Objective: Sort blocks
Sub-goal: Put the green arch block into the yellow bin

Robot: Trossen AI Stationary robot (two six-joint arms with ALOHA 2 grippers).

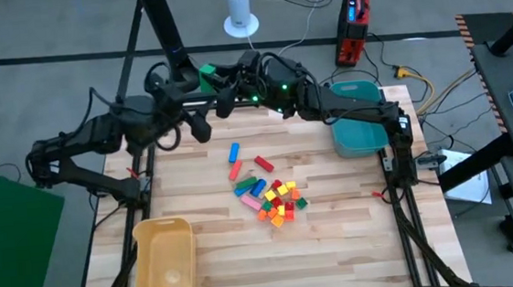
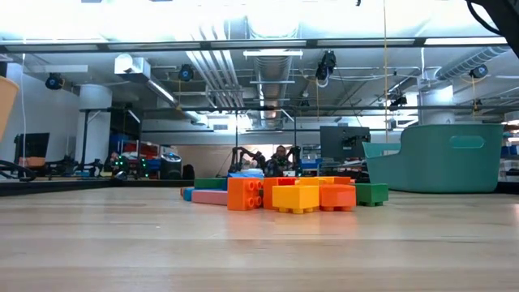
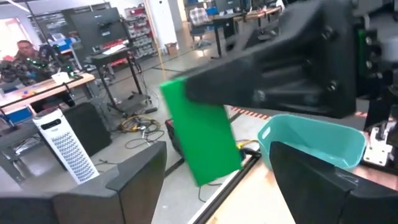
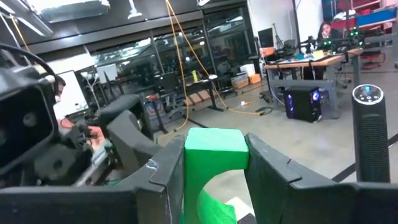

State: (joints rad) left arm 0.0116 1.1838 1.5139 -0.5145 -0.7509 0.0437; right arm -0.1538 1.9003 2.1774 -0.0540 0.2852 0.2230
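Yellow tray (image 1: 165, 261): I'm seeing it sitting at the table's near-left corner.
Teal bin (image 1: 358, 128): I'm seeing it resting by the far-right edge.
White tower fan (image 1: 239, 7): standing on the floor beyond the table.
Red case (image 1: 354, 21): lying on the floor, cables trailing around.

The table (image 1: 338, 247) bears the blocks (image 1: 268, 193) heaped below both jaws, a tray (image 1: 163, 261) and a bin (image 1: 358, 126).

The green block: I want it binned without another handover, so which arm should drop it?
Right. Its fingers grip the green block, and the teal bin lies on its side; the left fingers are open.
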